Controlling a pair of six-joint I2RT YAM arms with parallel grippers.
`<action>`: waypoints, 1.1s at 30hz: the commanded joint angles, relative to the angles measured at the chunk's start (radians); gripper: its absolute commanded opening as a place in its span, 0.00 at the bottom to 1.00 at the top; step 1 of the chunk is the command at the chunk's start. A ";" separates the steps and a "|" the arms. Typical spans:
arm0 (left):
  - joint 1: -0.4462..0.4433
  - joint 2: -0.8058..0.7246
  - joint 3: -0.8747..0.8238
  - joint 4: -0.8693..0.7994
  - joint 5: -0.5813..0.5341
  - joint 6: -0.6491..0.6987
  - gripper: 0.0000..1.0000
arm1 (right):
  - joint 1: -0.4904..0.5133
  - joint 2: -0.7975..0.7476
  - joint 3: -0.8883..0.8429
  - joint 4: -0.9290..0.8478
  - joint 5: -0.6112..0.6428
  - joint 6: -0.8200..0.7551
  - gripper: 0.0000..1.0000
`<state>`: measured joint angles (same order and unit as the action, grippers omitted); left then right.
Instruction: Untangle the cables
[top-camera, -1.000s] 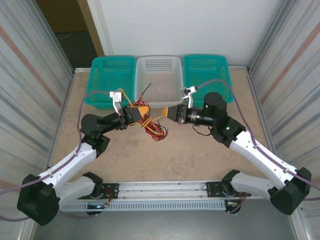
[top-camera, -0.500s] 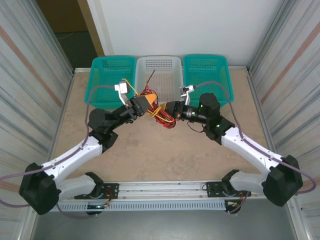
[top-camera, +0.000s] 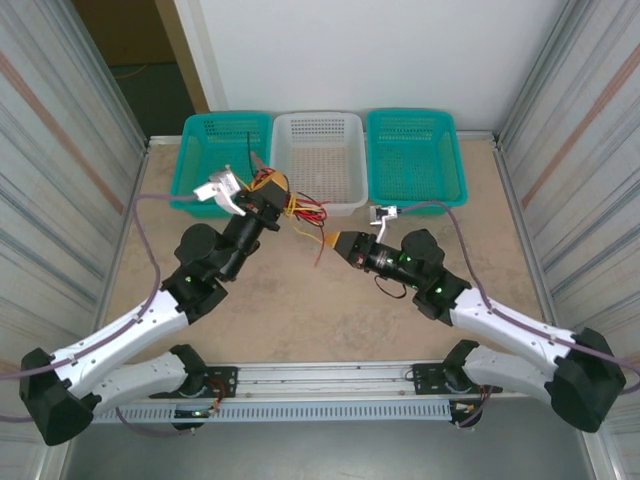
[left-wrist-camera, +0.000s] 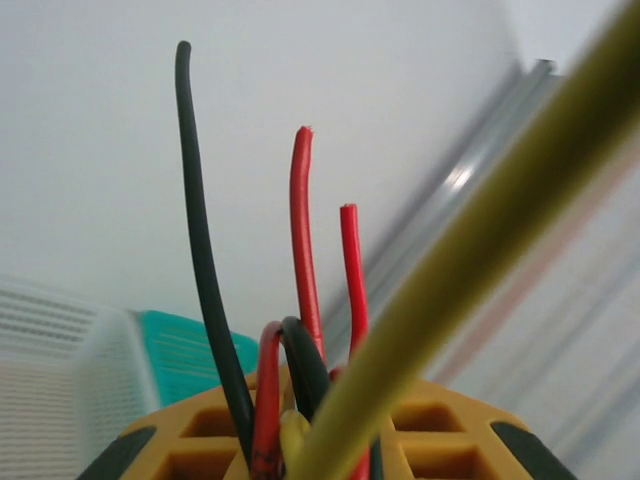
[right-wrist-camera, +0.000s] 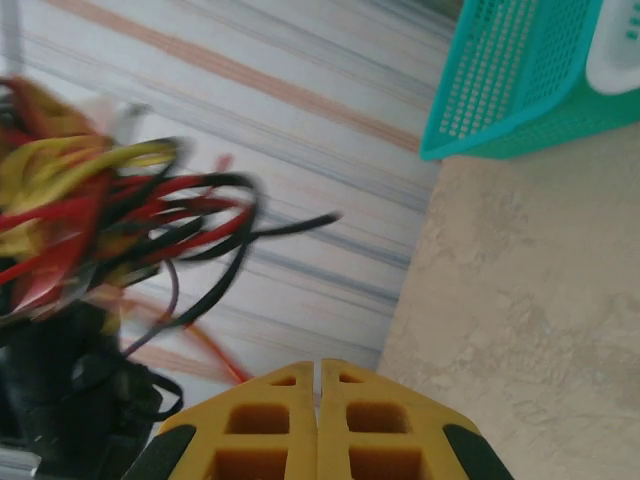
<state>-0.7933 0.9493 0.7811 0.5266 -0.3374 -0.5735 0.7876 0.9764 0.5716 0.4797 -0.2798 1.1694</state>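
A pale grey plastic mesh basket (top-camera: 325, 160) stands at the far edge of the beige table (top-camera: 300, 310), with two teal mesh baskets beside it, one to its left (top-camera: 215, 150) and one to its right (top-camera: 415, 150) – three baskets in a row. Ribbed metal walls (top-camera: 60, 150) close in the table on both sides. The cables (top-camera: 303, 208), a loose bundle of thin red, black and yellow wires, hang in the air at the grey basket's near-left corner, over its front rim and clear of the table. The left gripper (top-camera: 275, 193) has its yellow fingers clamped on this bundle. From its wrist camera the wires (left-wrist-camera: 303, 250) rise out from between the fingers of the gripper (left-wrist-camera: 320, 420). There are two straight red ends and one long black end, with a red loop and a black loop at the base. One out-of-focus yellow strand slants across the front and hides part of that view. The right gripper (top-camera: 340, 243) sits in front of the grey basket, just off the bundle, with its two yellow fingers pressed together. A thin orange-red strand runs from the bundle towards its tips – whether it is pinched there I cannot tell. Its wrist camera shows the closed fingers of the gripper (right-wrist-camera: 318, 400), the blurred bundle (right-wrist-camera: 120, 210) to the left, and the left teal basket (right-wrist-camera: 510, 80) above.
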 joint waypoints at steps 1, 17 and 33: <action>0.086 -0.048 -0.023 -0.082 -0.131 -0.012 0.00 | 0.013 -0.115 0.057 -0.217 0.069 -0.124 0.00; 0.159 -0.058 -0.221 0.046 0.611 -0.217 0.00 | -0.223 -0.025 0.528 -0.667 0.039 -0.408 0.00; 0.132 -0.031 -0.118 0.355 0.848 -0.408 0.00 | -0.386 0.308 0.342 -0.405 -0.147 -0.205 0.00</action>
<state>-0.6495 0.9443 0.5995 0.7479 0.4538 -0.9337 0.4011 1.2480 0.9688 -0.0288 -0.4374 0.9028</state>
